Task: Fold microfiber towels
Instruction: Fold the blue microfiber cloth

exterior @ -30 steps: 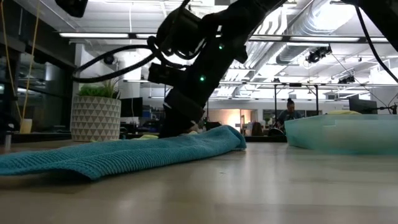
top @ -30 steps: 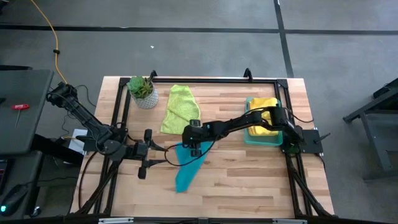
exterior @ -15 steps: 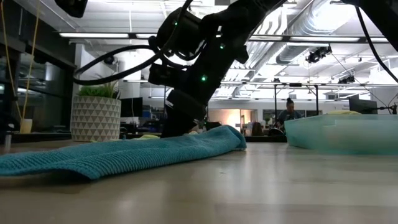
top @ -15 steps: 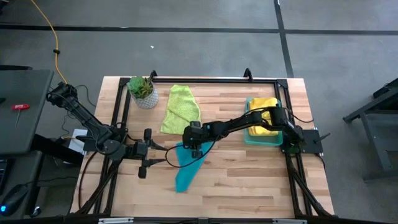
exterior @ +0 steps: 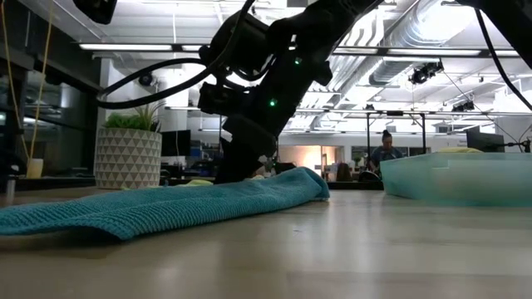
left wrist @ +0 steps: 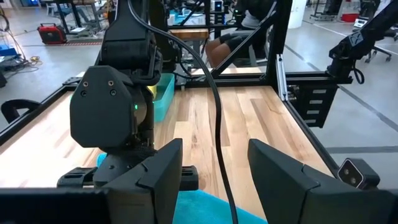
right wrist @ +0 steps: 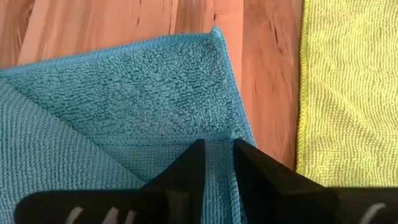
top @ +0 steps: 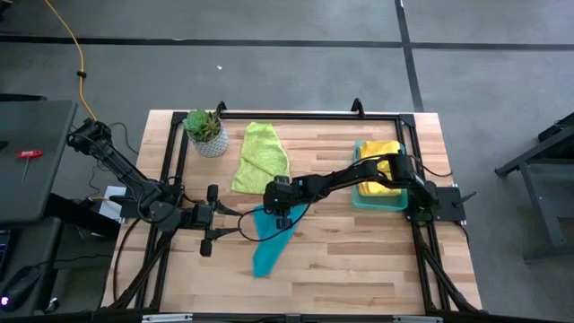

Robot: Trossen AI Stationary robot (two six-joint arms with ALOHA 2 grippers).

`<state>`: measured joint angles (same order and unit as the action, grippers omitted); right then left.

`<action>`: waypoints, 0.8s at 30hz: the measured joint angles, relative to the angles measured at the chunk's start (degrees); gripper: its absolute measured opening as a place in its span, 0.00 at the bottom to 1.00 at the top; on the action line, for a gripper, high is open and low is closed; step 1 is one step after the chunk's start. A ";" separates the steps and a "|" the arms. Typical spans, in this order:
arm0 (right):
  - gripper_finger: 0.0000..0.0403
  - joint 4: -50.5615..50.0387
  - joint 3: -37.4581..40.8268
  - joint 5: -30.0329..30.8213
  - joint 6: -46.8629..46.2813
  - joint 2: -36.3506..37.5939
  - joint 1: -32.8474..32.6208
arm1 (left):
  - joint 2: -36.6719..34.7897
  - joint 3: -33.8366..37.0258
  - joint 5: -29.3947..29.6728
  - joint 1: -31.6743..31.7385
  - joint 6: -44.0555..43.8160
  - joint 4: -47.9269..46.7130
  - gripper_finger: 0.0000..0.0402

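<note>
A teal towel (top: pixel 269 240) lies in a long bunched strip at mid-table, with a flap folded over at its far end (right wrist: pixel 155 99). My right gripper (top: pixel 281 215) reaches in from the right and is down on that far end, closing on the cloth. A lime green towel (top: pixel 260 157) lies flat just beyond it. A yellow towel (top: pixel 380 166) rests in the green tray (top: pixel 359 199) at the right. My left gripper (left wrist: pixel 217 180) hovers open at the left, over the teal towel's near-left edge, touching nothing. My right gripper is closing its two fingers, still a little apart, on the teal towel (right wrist: pixel 219 148), just behind the towel's far corner, where the folded flap makes more than one layer. The fingers slant down from above and from the right. The towel lies slack on the table.
A potted plant (top: pixel 204 131) stands at the far left corner. The black frame rail (top: pixel 296 115) runs along the far edge. Bare wood lies near the front and between the teal towel and the tray. A person (exterior: pixel 386 151) sits far behind the table.
My right gripper has tipped slightly over the teal towel's far end, staying in the same place. The towel lies as before.
</note>
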<state>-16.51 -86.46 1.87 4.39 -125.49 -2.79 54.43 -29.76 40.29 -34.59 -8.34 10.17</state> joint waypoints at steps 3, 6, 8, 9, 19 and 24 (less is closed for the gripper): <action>0.13 0.03 0.00 0.00 0.75 0.00 0.00 | 0.00 0.00 0.00 0.00 0.43 0.00 0.43; 0.03 0.10 0.00 -0.03 1.03 0.00 0.08 | 0.02 0.00 0.02 0.00 0.55 0.00 0.43; 0.02 0.09 0.00 -0.37 0.97 0.00 0.17 | 0.02 0.00 0.02 0.00 0.79 0.00 0.43; 0.02 0.05 0.00 -0.39 0.65 0.04 0.17 | 0.02 0.00 0.02 0.00 1.03 -0.02 0.43; 0.00 -7.76 0.07 6.88 0.45 9.27 -3.43 | 0.02 0.00 0.01 0.00 1.05 -0.62 0.43; 0.00 -14.34 0.07 10.82 -4.06 14.29 -8.76 | 0.04 0.00 0.00 0.00 -0.37 -2.95 0.43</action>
<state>-30.86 -86.39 12.69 0.32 -111.20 -11.54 54.48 -29.76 40.29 -34.59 -8.71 7.23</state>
